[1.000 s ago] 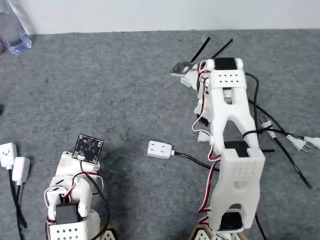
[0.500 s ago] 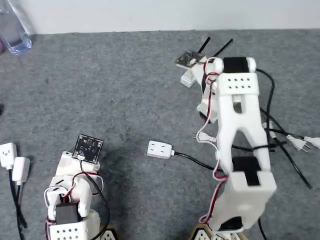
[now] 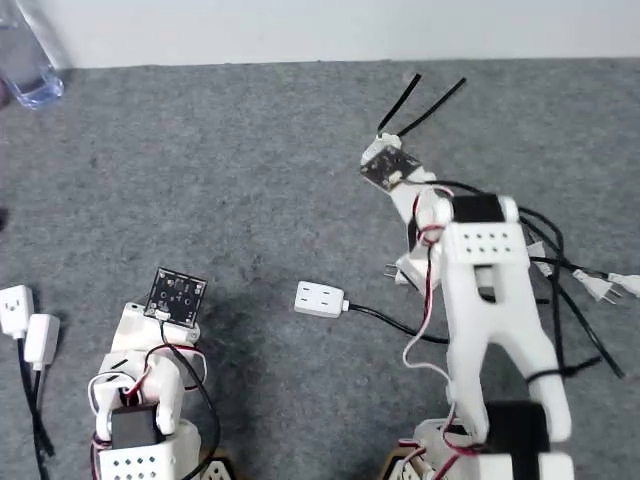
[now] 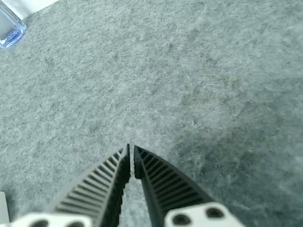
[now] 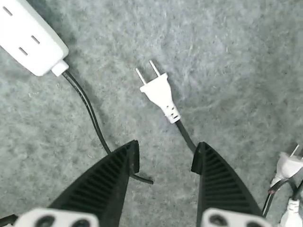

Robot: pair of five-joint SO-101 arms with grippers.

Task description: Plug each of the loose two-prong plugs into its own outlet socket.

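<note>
The right gripper [image 5: 165, 149] hangs with fingers partly open over a loose white plug [image 5: 158, 92], which lies flat on the tabletop [image 5: 246, 42] near the outlet strip [image 5: 28, 38]. The plug looks light and hard, and its springy cord may tug it askew, so grip the flat-sided body behind the prongs. The left gripper [image 4: 131, 150] has its fingers closed on nothing.
</note>
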